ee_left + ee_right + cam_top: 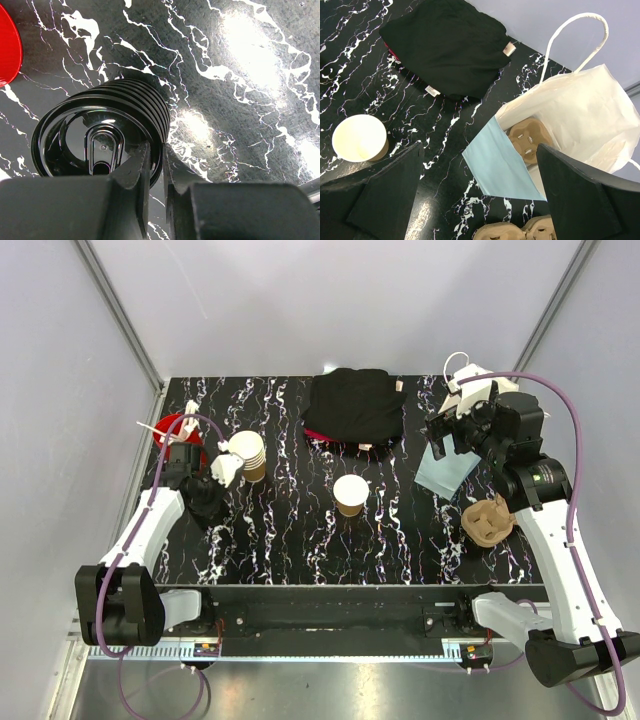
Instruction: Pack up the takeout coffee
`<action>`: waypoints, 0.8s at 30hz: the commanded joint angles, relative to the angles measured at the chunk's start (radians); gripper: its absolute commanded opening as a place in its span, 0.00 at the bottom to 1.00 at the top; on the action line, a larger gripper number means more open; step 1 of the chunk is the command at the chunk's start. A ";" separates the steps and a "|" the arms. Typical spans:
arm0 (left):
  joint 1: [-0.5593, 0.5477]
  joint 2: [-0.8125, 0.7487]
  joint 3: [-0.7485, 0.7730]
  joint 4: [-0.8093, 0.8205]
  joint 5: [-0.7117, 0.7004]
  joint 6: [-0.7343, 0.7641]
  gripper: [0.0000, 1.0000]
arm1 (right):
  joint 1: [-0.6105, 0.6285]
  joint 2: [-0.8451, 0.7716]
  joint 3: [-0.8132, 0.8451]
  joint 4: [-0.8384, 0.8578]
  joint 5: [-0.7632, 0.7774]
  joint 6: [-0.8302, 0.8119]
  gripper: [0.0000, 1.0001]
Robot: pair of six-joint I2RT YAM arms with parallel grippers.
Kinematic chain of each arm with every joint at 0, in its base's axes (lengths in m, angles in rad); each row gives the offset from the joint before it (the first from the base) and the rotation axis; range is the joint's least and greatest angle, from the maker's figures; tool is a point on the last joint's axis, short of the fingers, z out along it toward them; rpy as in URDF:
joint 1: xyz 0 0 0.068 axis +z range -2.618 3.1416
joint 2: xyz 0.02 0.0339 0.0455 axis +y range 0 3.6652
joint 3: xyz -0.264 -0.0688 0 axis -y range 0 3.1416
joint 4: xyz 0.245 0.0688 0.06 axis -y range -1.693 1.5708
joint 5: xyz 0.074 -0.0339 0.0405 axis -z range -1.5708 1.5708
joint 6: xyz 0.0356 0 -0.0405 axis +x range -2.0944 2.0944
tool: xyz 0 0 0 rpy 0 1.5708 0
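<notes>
Glossy plastic lids (100, 130) (smooth, ribbed); matt paper cup (350, 492).

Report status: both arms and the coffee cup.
Left jaws pinched on stack of round black plastic lids. Right jaws open by white paper bag. Small tan paper cup unlidded, mid-table, untouched. Nothing blocking it.

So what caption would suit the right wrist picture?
Open right gripper hovering by a white paper bag holding a brown cardboard cup carrier, a lidless tan paper cup nearby.

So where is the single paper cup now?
Top view: near the middle of the table, the lidless paper cup stands in front of the black cloth, right of the cup stack.
</notes>
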 commanded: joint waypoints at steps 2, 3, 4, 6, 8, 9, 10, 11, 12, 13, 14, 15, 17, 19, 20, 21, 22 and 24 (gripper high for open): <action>0.006 -0.027 0.017 0.030 0.023 -0.010 0.12 | -0.005 -0.009 -0.002 0.041 -0.012 0.012 1.00; 0.006 -0.029 0.017 0.032 0.022 -0.010 0.12 | -0.005 -0.009 -0.002 0.041 -0.013 0.012 1.00; 0.006 -0.029 0.017 0.032 0.022 -0.012 0.13 | -0.003 -0.012 -0.003 0.041 -0.013 0.010 1.00; 0.006 -0.027 0.017 0.032 0.023 -0.012 0.16 | -0.005 -0.009 -0.003 0.041 -0.015 0.010 1.00; 0.006 -0.026 0.014 0.033 0.019 -0.012 0.18 | -0.005 -0.009 -0.002 0.041 -0.015 0.010 1.00; 0.006 -0.024 0.012 0.032 0.017 -0.012 0.19 | -0.003 -0.009 -0.002 0.039 -0.015 0.010 1.00; 0.006 -0.023 0.014 0.033 0.017 -0.013 0.20 | -0.005 -0.008 -0.002 0.041 -0.015 0.012 1.00; 0.006 -0.024 0.015 0.032 0.017 -0.012 0.21 | -0.005 -0.008 -0.002 0.041 -0.015 0.012 1.00; 0.006 -0.023 0.017 0.030 0.014 -0.013 0.22 | -0.005 -0.008 -0.002 0.041 -0.015 0.010 1.00; 0.006 -0.023 0.018 0.032 0.015 -0.012 0.22 | -0.003 -0.006 0.000 0.039 -0.015 0.012 1.00; 0.006 -0.023 0.020 0.032 0.015 -0.015 0.22 | -0.003 -0.006 -0.002 0.041 -0.015 0.010 1.00; 0.006 -0.023 0.022 0.032 0.015 -0.013 0.23 | -0.005 -0.005 0.000 0.041 -0.017 0.012 1.00; 0.006 -0.021 0.025 0.032 0.015 -0.015 0.23 | -0.003 -0.008 0.000 0.041 -0.017 0.012 1.00; 0.006 -0.021 0.026 0.030 0.015 -0.018 0.22 | -0.005 -0.005 0.001 0.041 -0.017 0.013 1.00; 0.006 -0.021 0.026 0.032 0.019 -0.016 0.22 | -0.003 -0.006 0.001 0.041 -0.017 0.013 1.00; 0.006 -0.021 0.026 0.033 0.016 -0.016 0.21 | -0.003 -0.003 0.003 0.041 -0.017 0.012 1.00; 0.006 -0.021 0.026 0.032 0.015 -0.016 0.21 | -0.005 -0.003 0.003 0.041 -0.020 0.013 1.00; 0.006 -0.023 0.029 0.033 0.015 -0.016 0.21 | -0.005 -0.005 0.004 0.041 -0.023 0.013 1.00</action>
